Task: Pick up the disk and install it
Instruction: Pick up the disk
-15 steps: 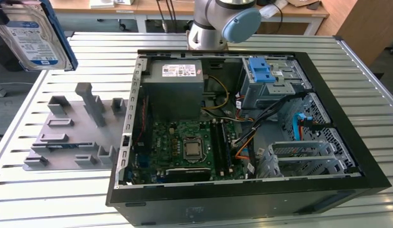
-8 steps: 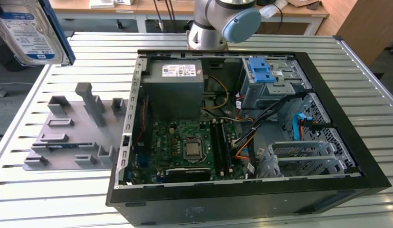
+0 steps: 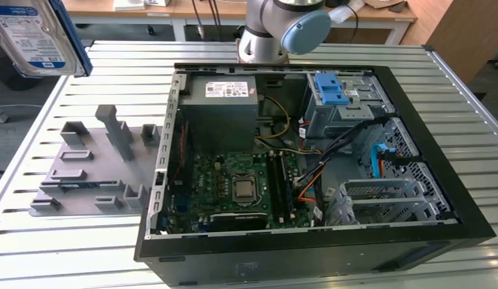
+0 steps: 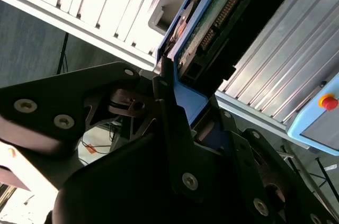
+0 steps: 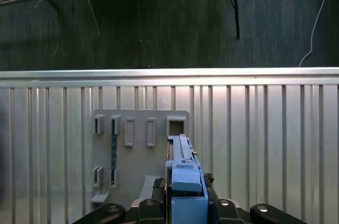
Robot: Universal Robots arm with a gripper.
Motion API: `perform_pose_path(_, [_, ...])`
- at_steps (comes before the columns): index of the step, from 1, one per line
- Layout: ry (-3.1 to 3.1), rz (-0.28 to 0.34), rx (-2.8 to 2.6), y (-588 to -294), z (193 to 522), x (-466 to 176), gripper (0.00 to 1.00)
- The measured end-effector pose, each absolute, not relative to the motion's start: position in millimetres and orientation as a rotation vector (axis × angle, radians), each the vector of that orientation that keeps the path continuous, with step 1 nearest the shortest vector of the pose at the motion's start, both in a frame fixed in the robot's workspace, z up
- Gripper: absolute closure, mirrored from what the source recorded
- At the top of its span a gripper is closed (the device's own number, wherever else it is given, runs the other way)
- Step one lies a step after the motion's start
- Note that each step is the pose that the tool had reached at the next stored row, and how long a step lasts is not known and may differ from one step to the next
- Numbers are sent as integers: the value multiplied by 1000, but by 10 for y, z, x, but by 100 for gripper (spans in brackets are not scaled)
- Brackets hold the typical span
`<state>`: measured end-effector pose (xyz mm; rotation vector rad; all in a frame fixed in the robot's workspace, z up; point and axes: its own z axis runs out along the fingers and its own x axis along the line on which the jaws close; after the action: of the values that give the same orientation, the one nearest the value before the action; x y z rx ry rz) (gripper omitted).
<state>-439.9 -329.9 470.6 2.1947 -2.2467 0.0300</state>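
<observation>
Disk (image 3: 36, 36) hangs in the air at about ten o'clock from the open computer case (image 3: 313, 250) in the exterior view, above the bench (image 3: 64, 253) and clear of the grey holder plate (image 3: 88, 171). We judge it dense, rigid and shock-sensitive, with a bare circuit board on one face, so the blue carrier rails (image 5: 185, 184) look the sensible hold. Our fingers (image 4: 167, 107) are clamped across one end, pressing on those rails.

label (image 3: 28, 43) on disk (image 3: 41, 30), print unreadable
</observation>
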Motion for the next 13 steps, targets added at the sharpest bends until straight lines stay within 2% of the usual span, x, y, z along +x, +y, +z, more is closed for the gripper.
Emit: perform_pose_path(13, [-2247, 30, 2195, -3299, 4901, -4399, 64])
